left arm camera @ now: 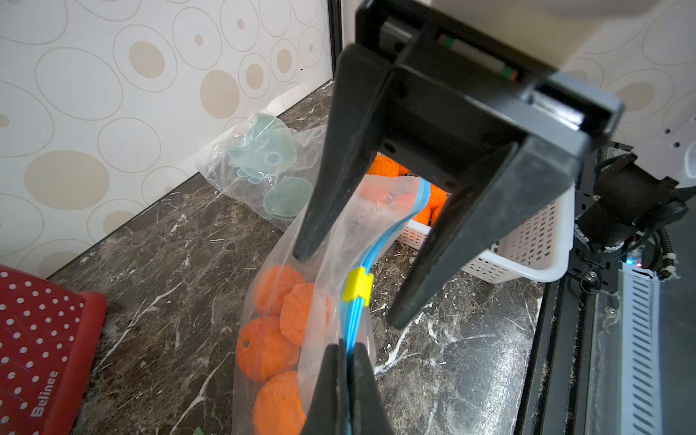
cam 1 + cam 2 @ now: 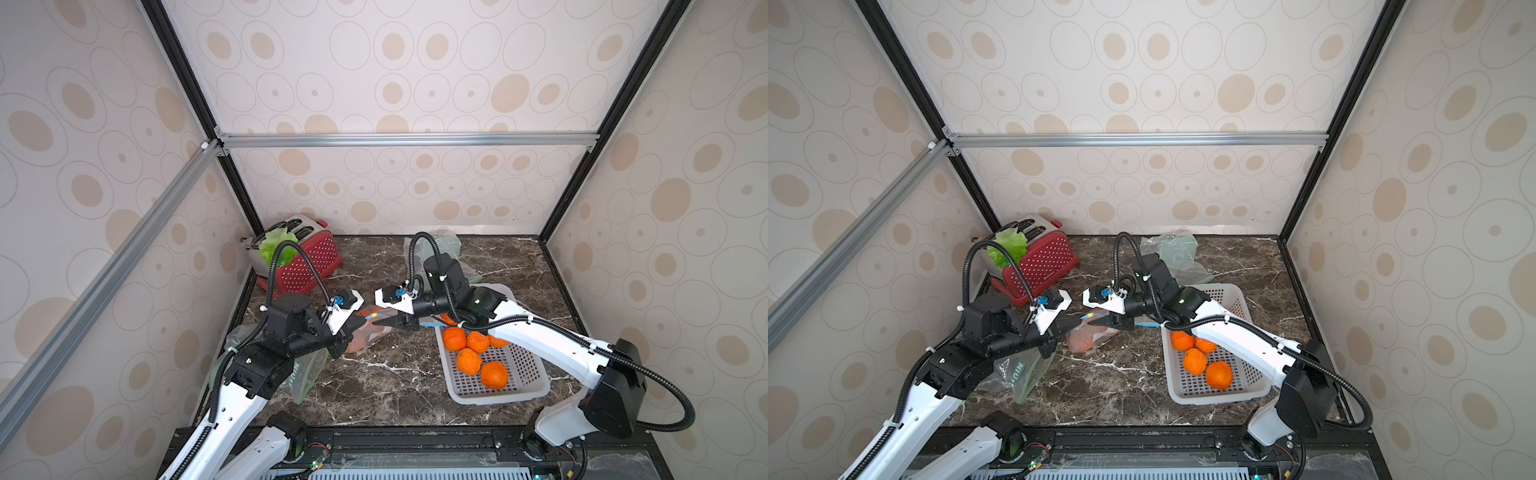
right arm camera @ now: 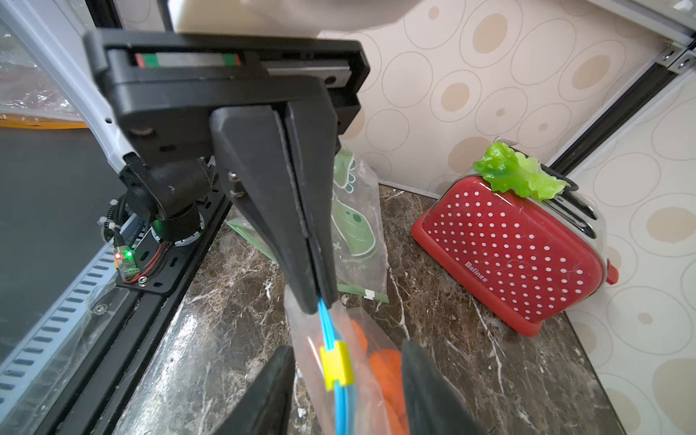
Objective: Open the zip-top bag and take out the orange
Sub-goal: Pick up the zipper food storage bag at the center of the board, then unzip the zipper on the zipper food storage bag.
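Jaws: left gripper [image 1: 348, 352] pinches rim of zip-top bag [image 1: 278, 331], right gripper [image 1: 348, 290] gapes empty astride slider [image 1: 357, 287] | basket [image 1: 527, 263] just beside bag | I read "Belinee" on toaster [image 1: 49, 331]

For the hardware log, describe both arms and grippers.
The left arm and right arm have white shells, black joints and black ribbed cable hoses. The left gripper and right gripper have black tapered fingers.

Dark marble worktop [image 2: 395, 386] bearing red dotted toaster [image 2: 309, 266] (far-left corner), white perforated basket [image 2: 521, 384] (right edge), clear printed bags [image 2: 446, 245] [image 2: 305, 374] (far, left edges), and, apparently resting centrally, orange-filled zip-top bag [image 2: 368, 336].
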Motion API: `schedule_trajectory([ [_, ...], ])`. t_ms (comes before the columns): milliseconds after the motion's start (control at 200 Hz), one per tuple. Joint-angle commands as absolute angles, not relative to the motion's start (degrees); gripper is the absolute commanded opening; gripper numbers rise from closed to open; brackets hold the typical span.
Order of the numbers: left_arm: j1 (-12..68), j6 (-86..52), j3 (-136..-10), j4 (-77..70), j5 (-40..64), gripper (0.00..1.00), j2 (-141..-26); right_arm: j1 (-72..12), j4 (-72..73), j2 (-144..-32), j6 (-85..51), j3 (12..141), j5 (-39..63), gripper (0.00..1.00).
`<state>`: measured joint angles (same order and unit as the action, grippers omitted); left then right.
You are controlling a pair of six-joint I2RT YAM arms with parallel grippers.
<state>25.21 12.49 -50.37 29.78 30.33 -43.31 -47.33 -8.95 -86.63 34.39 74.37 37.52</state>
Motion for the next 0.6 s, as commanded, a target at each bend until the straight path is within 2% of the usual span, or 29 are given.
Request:
schedule_trajectory([
  [0, 25.4, 14.1, -50.9, 30.8, 32.0, 0.00, -43.0, -47.3, -9.9, -87.5, 36.6, 76.5, 39.1, 0.41],
  [185, 25.4, 14.1, -51.1, 31.1, 32.3, 0.00, -43.3, -47.4, -12.2, -87.9, 38.8, 76.7, 39.6, 0.36],
  [596, 25.5, 13.8, -51.1, 31.2, 32.3, 0.00, -43.1, -47.3, -14.3, -88.1, 40.7, 77.1, 39.9, 0.14],
])
